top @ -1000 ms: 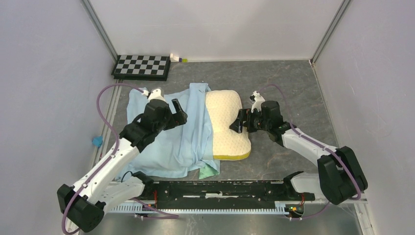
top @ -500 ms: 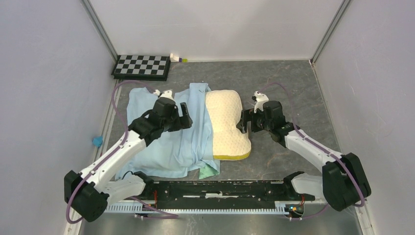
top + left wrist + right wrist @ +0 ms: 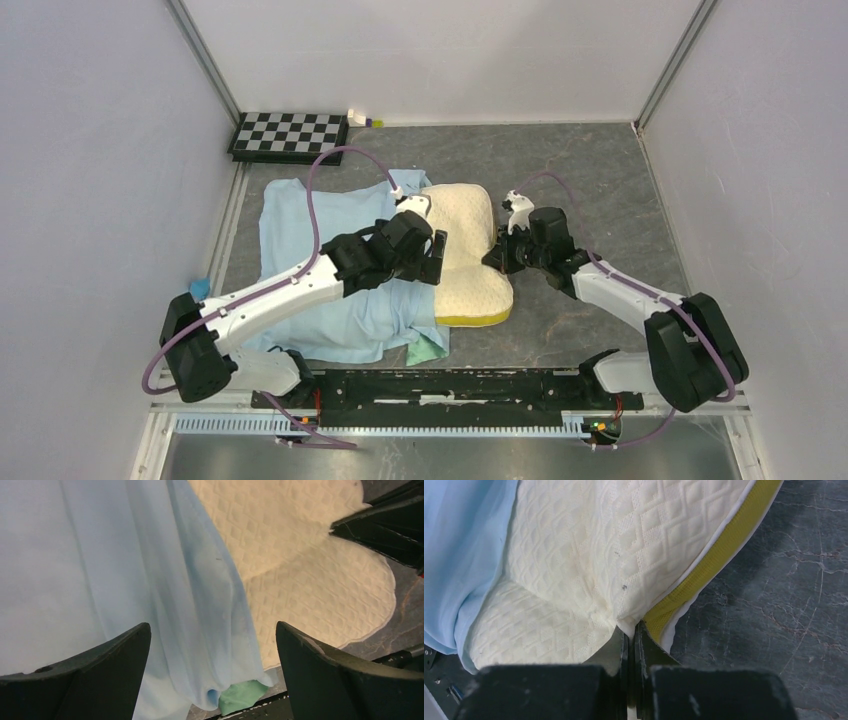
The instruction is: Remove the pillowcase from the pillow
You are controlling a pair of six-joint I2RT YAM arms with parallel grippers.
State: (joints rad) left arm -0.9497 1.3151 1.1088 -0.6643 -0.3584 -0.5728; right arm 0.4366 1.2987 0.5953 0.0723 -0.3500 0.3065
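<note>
The cream pillow lies mid-table, its left part still under the light-blue pillowcase. In the left wrist view my left gripper hangs open above the pillowcase hem where it meets the pillow. A pale green flap pokes out below the hem. From above, the left gripper sits over the pillow's left side. My right gripper is shut, pinching the pillow cover at its right edge, beside the mustard band. In the top view the right gripper is at the pillow's waist.
A checkerboard lies at the back left with a small white item beside it. A blue object sits at the left wall. A black rail runs along the near edge. Walls close in on three sides.
My left arm swung right from over the pillowcase to the hem at the pillow. My right gripper closed on the pillow's right edge.
</note>
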